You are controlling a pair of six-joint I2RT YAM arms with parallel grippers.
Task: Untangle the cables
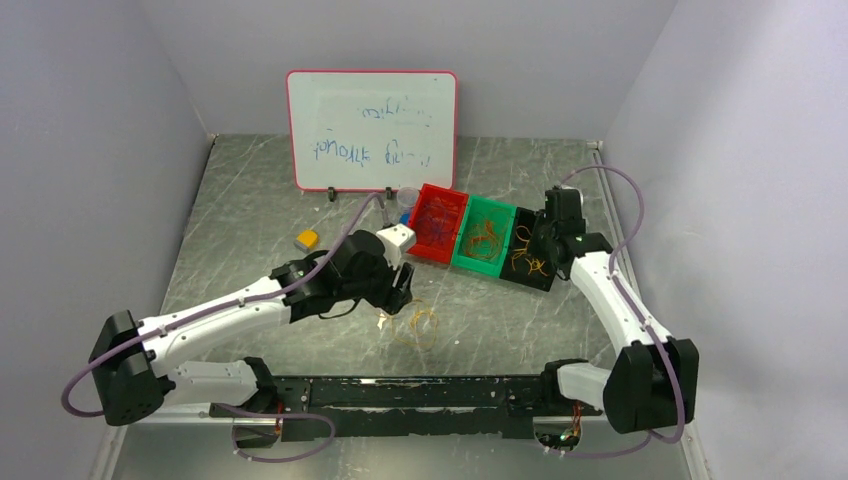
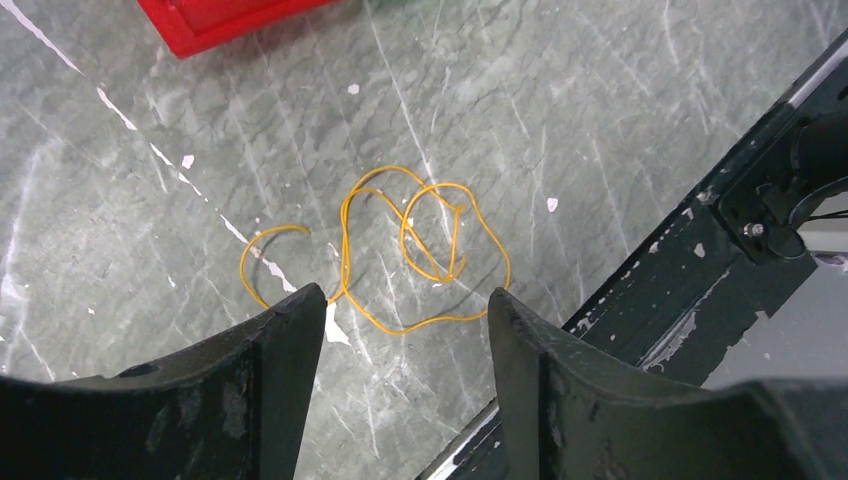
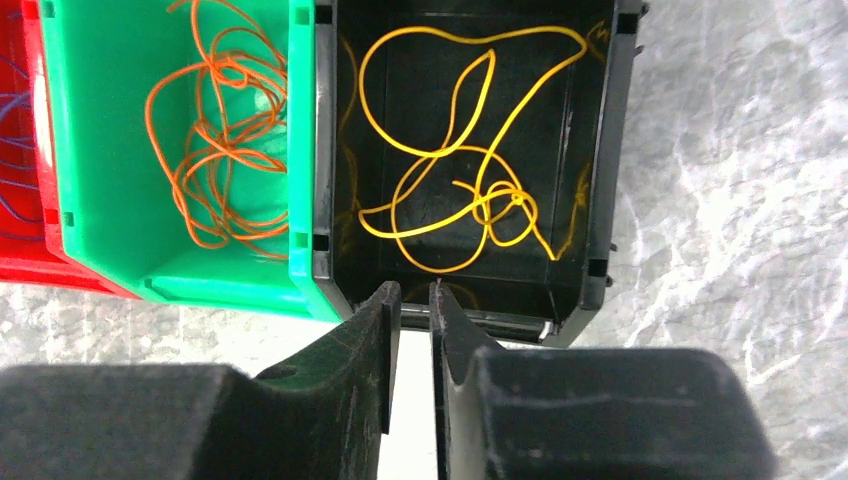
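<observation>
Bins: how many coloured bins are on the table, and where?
3, side by side near the whiteboard: red bin on the left, green bin in the middle, black bin on the right. None seems hidden.

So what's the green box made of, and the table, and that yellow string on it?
Green box: probably moulded plastic, smooth and slightly glossy, catching light inside.
Table: grey, marble-like veining, with white chips, so perhaps a printed or painted surface; can't tell.
Yellow string: likely thin plastic-coated wire, holding springy loops.
</observation>
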